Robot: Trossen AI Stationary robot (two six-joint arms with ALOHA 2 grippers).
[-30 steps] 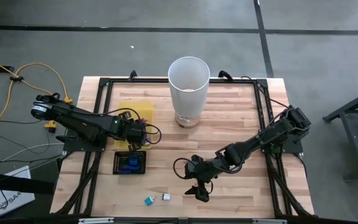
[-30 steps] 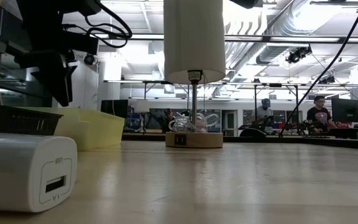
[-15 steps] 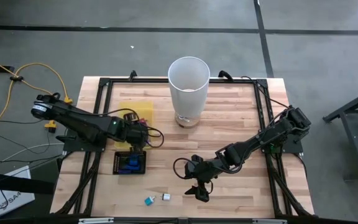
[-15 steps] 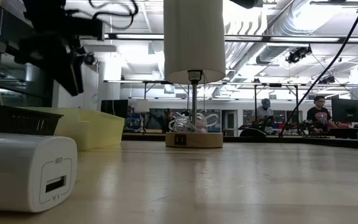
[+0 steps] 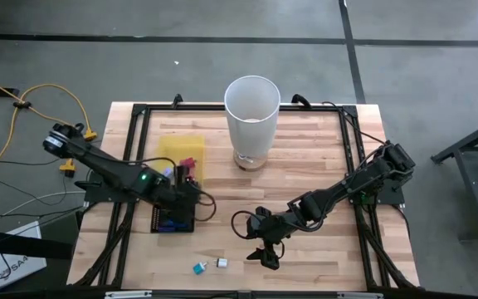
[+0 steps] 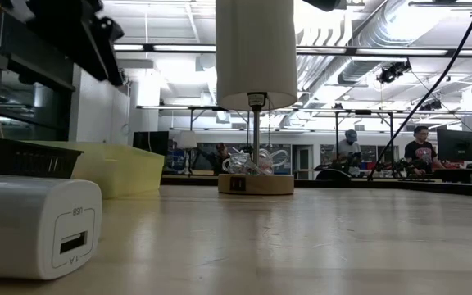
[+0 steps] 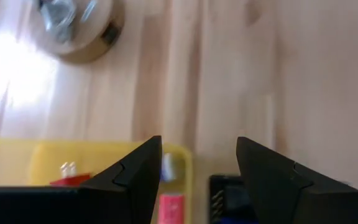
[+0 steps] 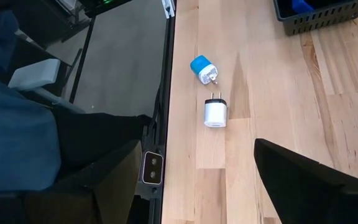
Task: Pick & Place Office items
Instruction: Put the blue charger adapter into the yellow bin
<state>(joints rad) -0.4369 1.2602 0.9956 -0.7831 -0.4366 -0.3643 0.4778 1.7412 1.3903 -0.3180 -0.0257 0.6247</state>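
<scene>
Now I have the left end effector (image 5: 181,193) released and empty at centre-left, over the black tray (image 5: 173,218) and yellow tray (image 5: 182,149). Next I judge it must fetch the blue charger (image 8: 202,69) and white charger (image 8: 215,113), lying low on the surface beside the idle right end effector (image 5: 267,256), also released.

tiny marking above the usb port on the white charger (image 6: 35,225), too small to read.

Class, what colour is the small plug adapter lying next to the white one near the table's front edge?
Blue plug adapter, clearest in the right wrist view.
</scene>
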